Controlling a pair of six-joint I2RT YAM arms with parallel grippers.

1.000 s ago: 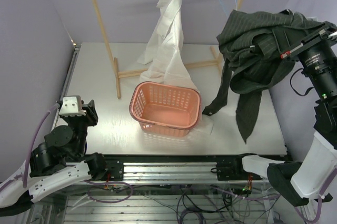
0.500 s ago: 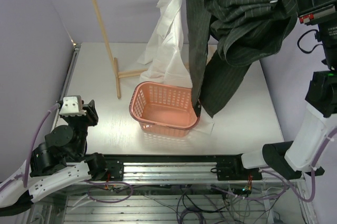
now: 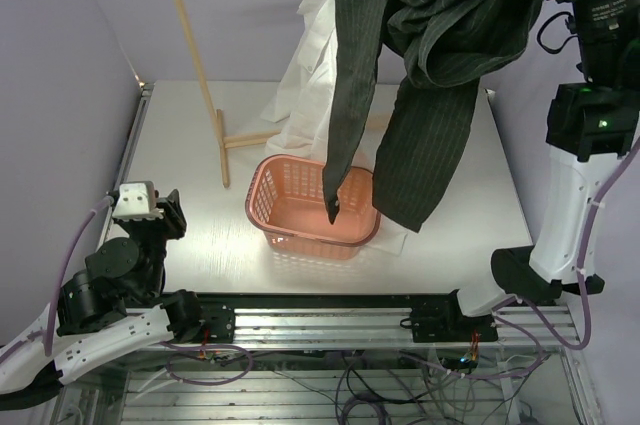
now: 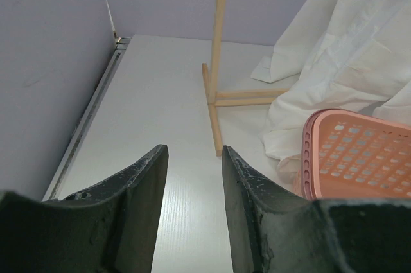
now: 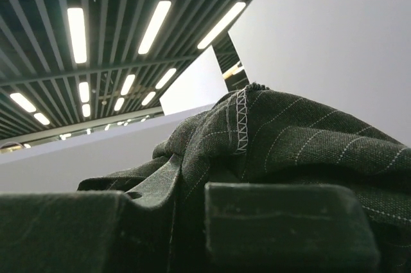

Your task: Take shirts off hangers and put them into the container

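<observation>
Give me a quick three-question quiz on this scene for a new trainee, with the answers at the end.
1. True or false: the dark shirt lies folded inside the pink basket.
2. Which claw grips the dark shirt? A: left. B: right.
3. Where is the white shirt?

Key:
1. False; it hangs in the air, with one sleeve dangling at the basket.
2. B, the right claw; the left claw is open and empty.
3. Behind the basket, draping down onto the table.
</observation>
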